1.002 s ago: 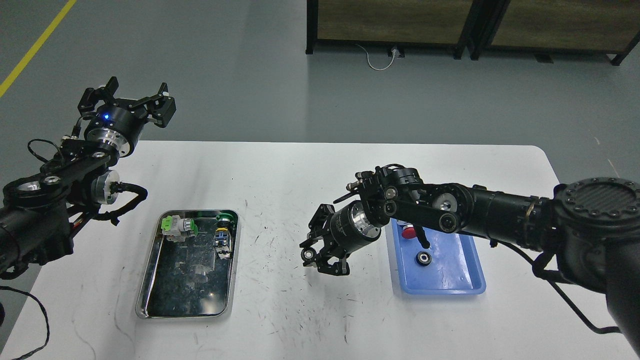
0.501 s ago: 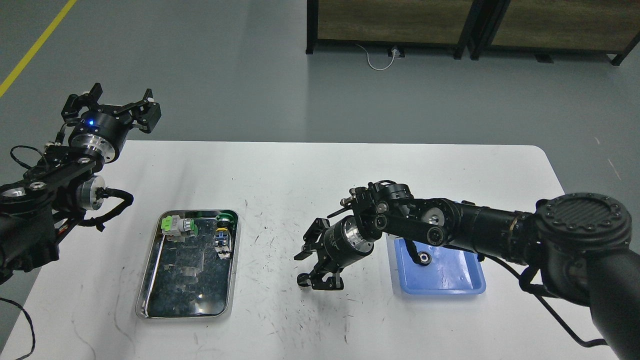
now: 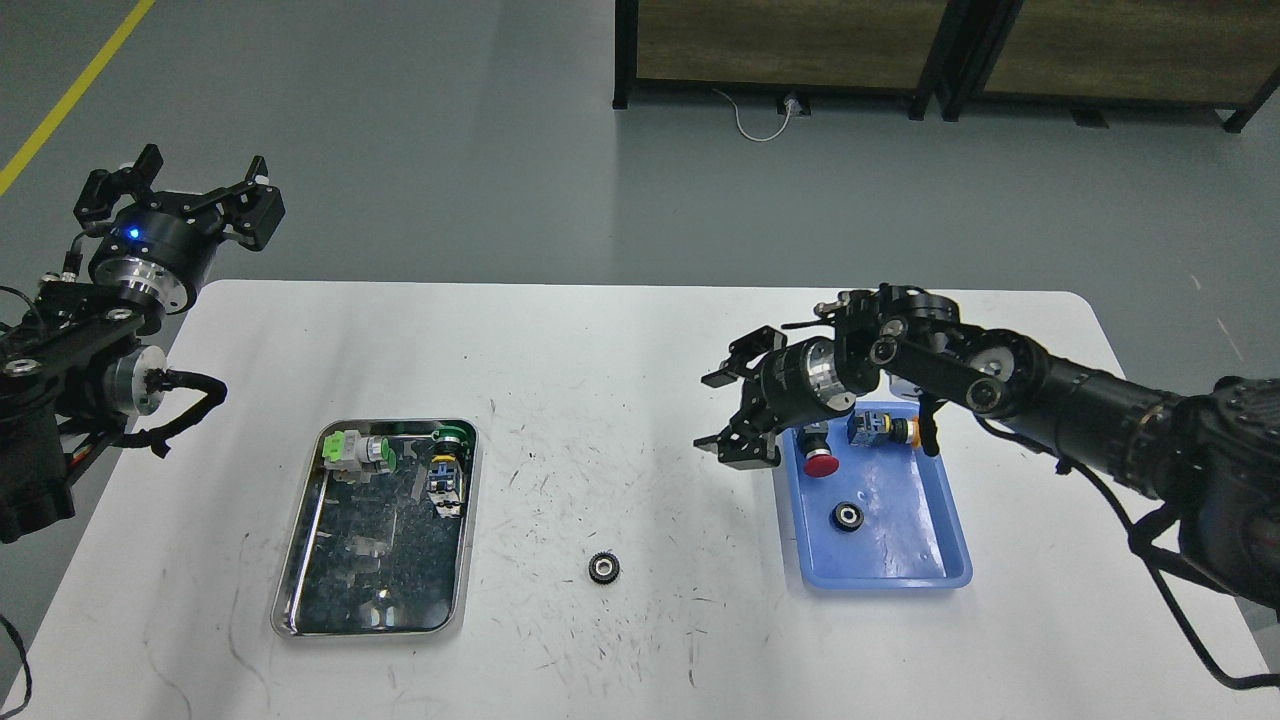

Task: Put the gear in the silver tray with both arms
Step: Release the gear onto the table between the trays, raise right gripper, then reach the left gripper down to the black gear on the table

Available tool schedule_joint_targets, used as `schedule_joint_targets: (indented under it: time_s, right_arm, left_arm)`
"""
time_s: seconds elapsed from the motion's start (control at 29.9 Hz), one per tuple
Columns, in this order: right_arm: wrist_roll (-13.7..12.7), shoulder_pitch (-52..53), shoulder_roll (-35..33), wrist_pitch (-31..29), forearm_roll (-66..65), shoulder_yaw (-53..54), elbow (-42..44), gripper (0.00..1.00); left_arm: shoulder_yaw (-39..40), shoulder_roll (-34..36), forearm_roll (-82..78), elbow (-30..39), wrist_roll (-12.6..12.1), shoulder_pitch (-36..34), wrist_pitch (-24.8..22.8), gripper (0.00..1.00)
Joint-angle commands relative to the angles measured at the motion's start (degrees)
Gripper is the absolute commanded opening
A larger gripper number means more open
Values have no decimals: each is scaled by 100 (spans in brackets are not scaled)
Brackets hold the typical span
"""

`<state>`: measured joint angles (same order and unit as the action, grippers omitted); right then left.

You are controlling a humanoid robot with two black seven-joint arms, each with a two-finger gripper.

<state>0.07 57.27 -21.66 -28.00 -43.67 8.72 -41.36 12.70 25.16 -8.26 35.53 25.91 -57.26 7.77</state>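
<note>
A small black toothed gear [image 3: 603, 567] lies on the white table [image 3: 620, 330], between the shiny steel tray [image 3: 300, 560] and blue plastic tray [image 3: 955, 545]. My right claw [image 3: 735, 410], spread and empty, hangs nearer; my left claw [image 3: 175, 195], also spread, is farthest.

Scuffed white table [image 3: 620, 350], silver tray [image 3: 300, 560] left, black gear [image 3: 604, 567] centre, blue tray [image 3: 950, 560] right

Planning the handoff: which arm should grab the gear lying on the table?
Left, probably. The gear lies nearer the silver tray than the blue tray. The left gripper is open; the right gripper is raised by the blue tray.
</note>
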Motion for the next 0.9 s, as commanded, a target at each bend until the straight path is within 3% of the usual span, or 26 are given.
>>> schedule_joint_targets:
  time_s: [0.0, 0.2, 0.47, 0.67, 0.87]
  right_arm:
    - [-16, -233, -644, 0, 200, 840, 5, 79]
    - [-42, -620, -1243, 0, 508, 1948, 14, 82]
    - [-33, -647, -1375, 0, 737, 2739, 506, 85]
    - [-33, -647, -1490, 0, 799, 3004, 594, 87]
    - [-33, -638, -1542, 0, 799, 3004, 603, 88]
  left_arm:
    - [-48, 181, -35, 251, 81, -30, -196, 98]
    - [-75, 314, -781, 639, 209, 13, -635, 98]
    - [-136, 235, -1581, 1191, 209, 268, -1400, 98]
    - [-320, -28, -2582, 2070, 209, 698, -1471, 98]
    - [-672, -616, -3049, 2204, 209, 1260, -1532, 98]
